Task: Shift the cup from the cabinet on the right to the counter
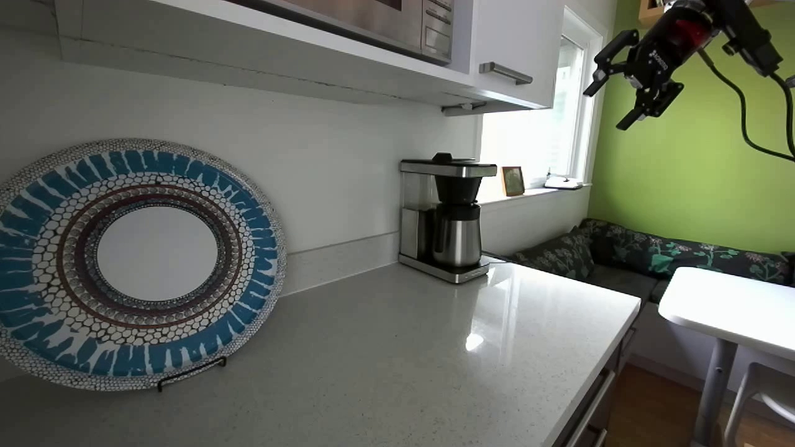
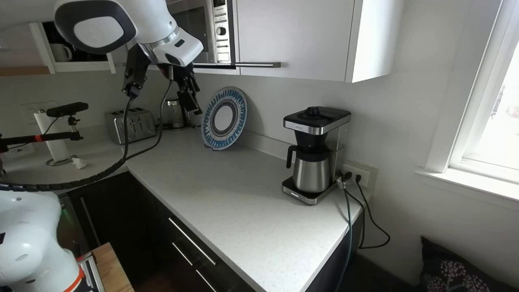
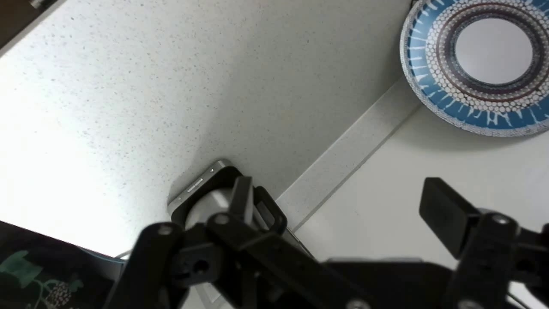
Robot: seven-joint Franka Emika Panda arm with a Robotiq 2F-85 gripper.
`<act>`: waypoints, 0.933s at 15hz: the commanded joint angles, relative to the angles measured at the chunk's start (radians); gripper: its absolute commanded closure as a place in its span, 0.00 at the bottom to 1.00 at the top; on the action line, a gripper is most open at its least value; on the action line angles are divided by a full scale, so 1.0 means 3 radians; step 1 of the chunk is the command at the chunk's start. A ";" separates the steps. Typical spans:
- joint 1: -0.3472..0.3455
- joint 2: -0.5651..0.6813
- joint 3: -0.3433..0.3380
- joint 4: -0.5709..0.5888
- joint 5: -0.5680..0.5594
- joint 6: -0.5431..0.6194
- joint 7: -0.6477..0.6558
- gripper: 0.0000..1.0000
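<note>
The white upper cabinet shows in both exterior views, with its flat door (image 1: 518, 53) (image 2: 296, 36) shut and a metal bar handle (image 1: 506, 73) at the door's lower edge. The shut door hides its inside. The cup is out of sight in that cabinet. The pale grey-white counter (image 1: 372, 347) (image 2: 227, 190) runs below the cabinet and fills much of the wrist view (image 3: 163, 86). My gripper (image 1: 607, 107) hangs in the air above counter height, apart from the door. In the wrist view its two fingers (image 3: 336, 189) are wide apart with nothing between them.
A coffee maker (image 1: 444, 217) (image 2: 316, 154) with a steel carafe stands at the counter's end. A round decorative plate (image 1: 155, 264) (image 2: 224, 117) leans on the wall. A microwave (image 2: 198, 32) sits beside the cabinet. A pale mug (image 2: 61, 52) stands in an open shelf.
</note>
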 commanded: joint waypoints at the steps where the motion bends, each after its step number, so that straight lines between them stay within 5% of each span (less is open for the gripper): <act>1: 0.0011 0.0035 -0.0077 0.0169 0.0164 0.0038 0.0104 0.00; 14: 0.0072 0.0562 -0.0108 0.0735 0.0515 0.0472 0.0416 0.00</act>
